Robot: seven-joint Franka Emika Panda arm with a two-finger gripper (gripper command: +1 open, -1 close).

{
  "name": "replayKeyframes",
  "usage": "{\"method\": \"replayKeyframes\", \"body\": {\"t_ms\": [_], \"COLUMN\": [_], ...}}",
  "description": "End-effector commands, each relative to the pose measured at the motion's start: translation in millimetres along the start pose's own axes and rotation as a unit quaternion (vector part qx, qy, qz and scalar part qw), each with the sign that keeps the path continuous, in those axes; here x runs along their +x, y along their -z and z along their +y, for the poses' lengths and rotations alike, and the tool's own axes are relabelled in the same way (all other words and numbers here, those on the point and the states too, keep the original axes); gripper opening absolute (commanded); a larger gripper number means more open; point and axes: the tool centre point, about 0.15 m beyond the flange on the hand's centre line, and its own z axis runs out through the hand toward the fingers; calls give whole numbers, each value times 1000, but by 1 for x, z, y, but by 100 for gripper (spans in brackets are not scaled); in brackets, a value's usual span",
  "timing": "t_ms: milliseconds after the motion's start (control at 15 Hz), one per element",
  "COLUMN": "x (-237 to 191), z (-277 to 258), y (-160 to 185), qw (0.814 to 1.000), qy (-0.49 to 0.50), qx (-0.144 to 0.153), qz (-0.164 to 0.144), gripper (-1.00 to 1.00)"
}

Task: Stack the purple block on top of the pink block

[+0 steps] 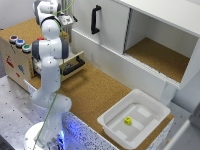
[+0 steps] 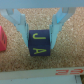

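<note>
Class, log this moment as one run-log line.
gripper: open, straddling purple block | pink block: beside, apart | stack: not yet done

Purple block [image 2: 40, 43], dark with yellow "JA" lettering, sits upright on the cork table. The pink block [image 2: 2, 39] lies near it, apart, mostly cropped.
</note>
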Motion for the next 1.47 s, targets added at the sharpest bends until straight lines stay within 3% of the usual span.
{"method": "replayKeyframes", "body": {"t_ms": [0,200,400,800,1200,1400], "x": [6,19,38,46,31,36], "z": [-15,-29,-63,-92,-86,-88], "y": [23,40,56,52,32,22], "qw": [999,997,994,991,996,995], "qy": [20,49,101,124,87,95], "qx": [-47,-50,-31,-8,3,14], "qz": [-20,-19,-23,-44,-22,-28], "gripper": [-100,-100,-100,-100,-100,-100]}}
